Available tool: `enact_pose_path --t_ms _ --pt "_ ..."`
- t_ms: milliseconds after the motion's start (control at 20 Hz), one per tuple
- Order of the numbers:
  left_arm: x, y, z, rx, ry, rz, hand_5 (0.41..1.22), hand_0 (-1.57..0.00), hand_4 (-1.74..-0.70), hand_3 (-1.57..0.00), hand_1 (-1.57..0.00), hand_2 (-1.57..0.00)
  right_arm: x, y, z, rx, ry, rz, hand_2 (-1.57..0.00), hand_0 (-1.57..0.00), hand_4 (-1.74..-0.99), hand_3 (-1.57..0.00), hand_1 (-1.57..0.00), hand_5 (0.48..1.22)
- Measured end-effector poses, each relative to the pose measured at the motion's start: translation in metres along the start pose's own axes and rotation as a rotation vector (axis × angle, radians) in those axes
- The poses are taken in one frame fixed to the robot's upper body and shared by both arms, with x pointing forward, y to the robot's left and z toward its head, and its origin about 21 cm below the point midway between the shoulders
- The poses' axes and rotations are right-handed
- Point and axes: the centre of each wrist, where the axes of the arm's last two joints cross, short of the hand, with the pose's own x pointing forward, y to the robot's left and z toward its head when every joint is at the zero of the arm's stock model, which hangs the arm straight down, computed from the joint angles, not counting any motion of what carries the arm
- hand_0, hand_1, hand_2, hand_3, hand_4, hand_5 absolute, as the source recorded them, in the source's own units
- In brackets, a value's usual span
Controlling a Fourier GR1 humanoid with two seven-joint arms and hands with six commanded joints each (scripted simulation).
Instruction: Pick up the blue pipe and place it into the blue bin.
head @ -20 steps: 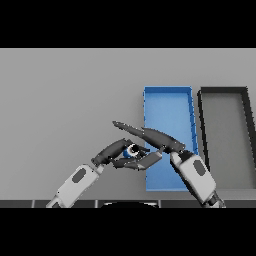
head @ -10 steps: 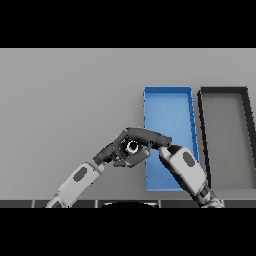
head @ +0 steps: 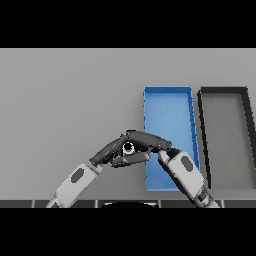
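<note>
The blue pipe [head: 128, 147] shows only as a small pale ring with a bit of blue, held above the table just left of the blue bin [head: 167, 100]. My left hand [head: 107, 152] reaches up from the lower left and curls round the pipe from that side. My right hand [head: 150, 141] comes from the lower right, its fingers laid over the pipe's top and its thumb beneath. Both hands meet around the pipe, so most of it is hidden. The bin is a long open tray, and my right forearm crosses its near end.
A black bin [head: 225, 95] of the same shape stands right beside the blue bin, on its right. The grey table [head: 65, 100] stretches to the left and back.
My right hand has swung left and closed over the pipe that my left hand holds. Both hands have drawn together and shifted slightly left, away from the bin's edge.
</note>
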Motion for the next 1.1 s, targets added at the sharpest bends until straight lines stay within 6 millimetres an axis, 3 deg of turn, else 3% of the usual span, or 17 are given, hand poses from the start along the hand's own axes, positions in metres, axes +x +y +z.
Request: enact_pose_path --t_ms 100,200,350,500,650,950,1050,1100 --pt "0.002 0.006 -0.003 -0.045 0.014 -0.095 1.221 -0.74 -1.31 -0.68 -0.69 -0.62 0.0 -0.002 0.0 -0.016 0.007 -0.029 -1.55 -1.55 -1.488 -1.54 -1.55 1.194" --pt "0.0 0.008 -0.003 -0.098 0.039 -0.158 1.187 -0.47 -1.14 -0.44 -0.44 -0.4 0.0 -0.001 0.0 -0.009 0.055 -0.013 -1.56 -1.56 -1.491 -1.55 -1.56 1.204" --pt "-0.001 0.011 0.001 -0.097 0.052 -0.197 0.93 -0.24 -1.0 -0.22 -0.23 -0.2 0.001 0.004 0.0 0.01 -0.012 -0.027 -1.56 -1.56 -1.494 -1.56 -1.56 1.212" --pt "-0.004 0.012 0.0 -0.078 0.115 -0.222 0.735 -0.12 -0.91 -0.11 -0.12 -0.1 0.005 0.002 -0.002 -0.005 -0.035 -0.012 -1.57 -1.57 -1.496 -1.57 -1.57 1.216" --pt "-0.005 0.015 -0.002 -0.07 0.137 -0.231 0.638 -0.06 -0.89 -0.06 -0.06 -0.05 0.005 0.002 -0.005 -0.017 -0.036 0.013 -1.57 -1.57 -1.493 -1.57 -1.57 1.219" --pt "-0.007 0.014 0.002 -0.045 0.178 -0.182 0.562 -0.02 -0.9 -0.01 -0.01 -0.01 0.002 -0.002 -0.004 -0.025 -0.056 -0.033 -1.57 -1.57 -1.489 -1.57 -1.57 1.22" --pt "-0.007 0.011 0.001 -0.045 0.185 -0.179 0.548 -0.01 -0.9 -0.01 -0.01 -0.01 0.01 -0.003 -0.001 -0.029 -0.064 -0.067 -1.57 -1.57 -1.491 -1.57 -1.57 1.221" --pt "-0.006 0.014 0.001 -0.043 0.198 -0.176 0.541 -0.01 -0.91 -0.01 -0.01 -0.01 0.015 -0.007 0.001 -0.037 -0.077 -0.11 -1.57 -1.57 -1.541 -1.57 -1.57 1.221"
